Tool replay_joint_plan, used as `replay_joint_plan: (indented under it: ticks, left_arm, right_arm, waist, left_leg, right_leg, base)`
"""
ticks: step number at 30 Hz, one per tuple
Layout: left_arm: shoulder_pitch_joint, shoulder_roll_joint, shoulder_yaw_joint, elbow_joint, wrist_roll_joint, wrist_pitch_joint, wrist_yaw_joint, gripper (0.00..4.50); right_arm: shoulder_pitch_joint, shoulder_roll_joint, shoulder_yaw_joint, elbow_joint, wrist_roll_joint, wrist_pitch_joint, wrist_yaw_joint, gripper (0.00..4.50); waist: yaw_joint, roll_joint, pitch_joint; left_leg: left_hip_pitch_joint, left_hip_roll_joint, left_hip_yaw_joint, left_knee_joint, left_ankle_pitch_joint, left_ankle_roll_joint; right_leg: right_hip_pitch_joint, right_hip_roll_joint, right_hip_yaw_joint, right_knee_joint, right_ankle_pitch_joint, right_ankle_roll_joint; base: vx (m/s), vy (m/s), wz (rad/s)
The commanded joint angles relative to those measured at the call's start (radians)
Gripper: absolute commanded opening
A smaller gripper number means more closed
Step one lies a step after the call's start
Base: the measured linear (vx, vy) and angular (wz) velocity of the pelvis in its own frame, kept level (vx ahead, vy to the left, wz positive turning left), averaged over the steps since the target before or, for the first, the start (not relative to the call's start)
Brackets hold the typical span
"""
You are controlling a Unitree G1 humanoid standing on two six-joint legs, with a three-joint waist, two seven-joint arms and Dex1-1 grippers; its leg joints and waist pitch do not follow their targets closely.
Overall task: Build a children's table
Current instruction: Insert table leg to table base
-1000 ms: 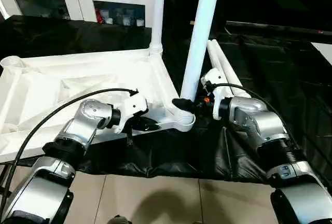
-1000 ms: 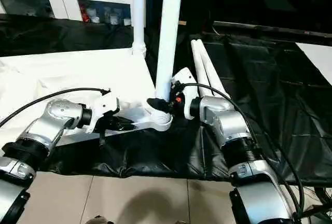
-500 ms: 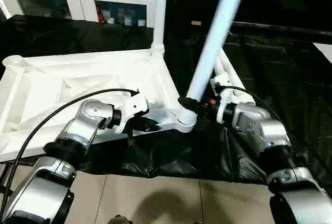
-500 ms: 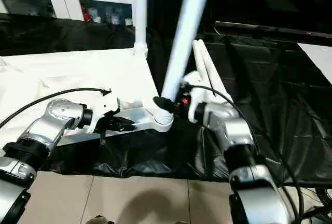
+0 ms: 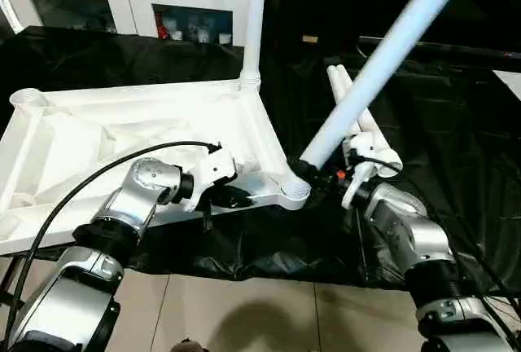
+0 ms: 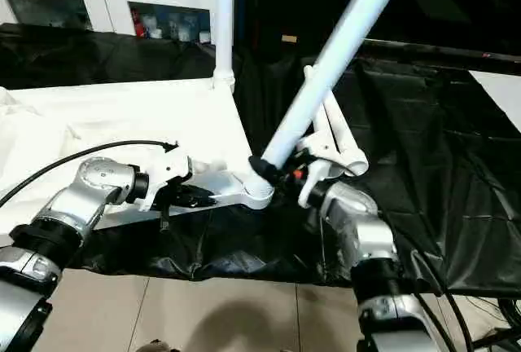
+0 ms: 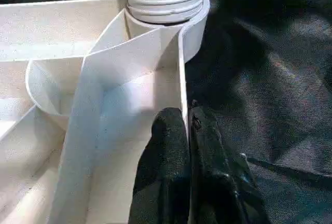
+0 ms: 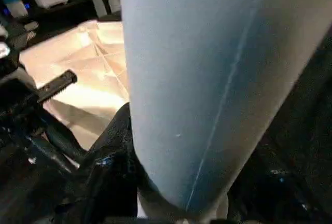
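Fingers of the left gripper [image 7: 188, 130] pinch the thin plastic rim of the ribbed white top [image 5: 98, 136] lying upside down on the black-covered table [image 5: 456, 116]. Right gripper [image 5: 312, 174] clasps a smooth tubular leg [image 5: 383, 67], tilted at the near threaded corner socket [image 5: 291, 193].

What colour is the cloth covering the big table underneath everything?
Black and glossy. The cloth shows best in the left eye view, spread under the white table top.

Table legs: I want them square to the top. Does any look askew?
Yes. The leg held by the right gripper leans steeply right from the near corner socket, while the far leg stands upright.
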Motion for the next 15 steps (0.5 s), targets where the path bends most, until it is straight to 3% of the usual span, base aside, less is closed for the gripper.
replay_joint_plan:
  ticks: [1, 4, 7, 8, 11, 15]
  left_arm:
    - [-0.012, -0.01, 0.01, 0.009, 0.0, -0.009, 0.009, 0.0]
    - [-0.014, -0.014, 0.011, 0.012, 0.003, -0.011, 0.01, 0.0]
    - [-0.013, -0.015, 0.011, 0.008, 0.002, -0.01, 0.01, 0.0]
    - [-0.01, -0.015, 0.011, 0.003, 0.001, -0.008, 0.009, 0.0]
    - [-0.005, -0.015, 0.011, -0.001, 0.002, -0.006, 0.007, 0.0]
    - [0.001, -0.009, 0.012, -0.013, -0.004, -0.003, -0.017, 0.0]
  right_arm:
    - [0.034, -0.025, 0.05, 0.026, -0.072, 0.015, -0.01, 1.87]
    - [0.024, -0.029, 0.098, 0.014, -0.101, 0.015, 0.005, 1.86]
    - [0.015, -0.03, 0.112, 0.019, -0.11, 0.016, 0.012, 1.86]
    - [0.007, -0.031, 0.121, 0.026, -0.115, 0.022, 0.023, 1.86]
    - [-0.004, -0.038, 0.138, 0.041, -0.128, 0.025, 0.035, 1.86]
    - [-0.024, -0.043, 0.148, 0.069, -0.126, 0.024, 0.08, 1.86]
  waist:
    - [-0.004, 0.01, -0.064]
    - [-0.005, 0.007, -0.061]
    - [-0.007, 0.002, -0.062]
    - [-0.006, 0.005, -0.062]
    - [-0.008, -0.002, -0.061]
    - [-0.008, 0.0, -0.062]
  left_leg:
    - [0.009, 0.02, -0.002, -0.074, -0.209, -0.01]
    - [0.009, 0.02, -0.003, -0.076, -0.218, -0.01]
    - [0.009, 0.02, -0.002, -0.075, -0.216, -0.005]
    - [0.009, 0.02, -0.003, -0.076, -0.213, -0.004]
    - [0.008, 0.02, -0.002, -0.076, -0.217, -0.001]
    - [0.009, 0.021, -0.003, -0.077, -0.221, 0.0]
  right_leg:
    - [0.05, -0.077, 0.054, -0.092, -0.198, -0.179]
    - [0.049, -0.077, 0.055, -0.096, -0.239, -0.164]
    - [0.048, -0.077, 0.055, -0.097, -0.235, -0.163]
    - [0.048, -0.077, 0.055, -0.095, -0.228, -0.166]
    - [0.047, -0.077, 0.055, -0.097, -0.242, -0.165]
    - [0.046, -0.077, 0.055, -0.097, -0.241, -0.165]
  base:
    - [0.0, 0.0, 0.0]
    - [0.0, 0.0, 0.0]
    - [0.0, 0.0, 0.0]
    - [0.0, 0.0, 0.0]
    - [0.0, 0.0, 0.0]
    - [0.0, 0.0, 0.0]
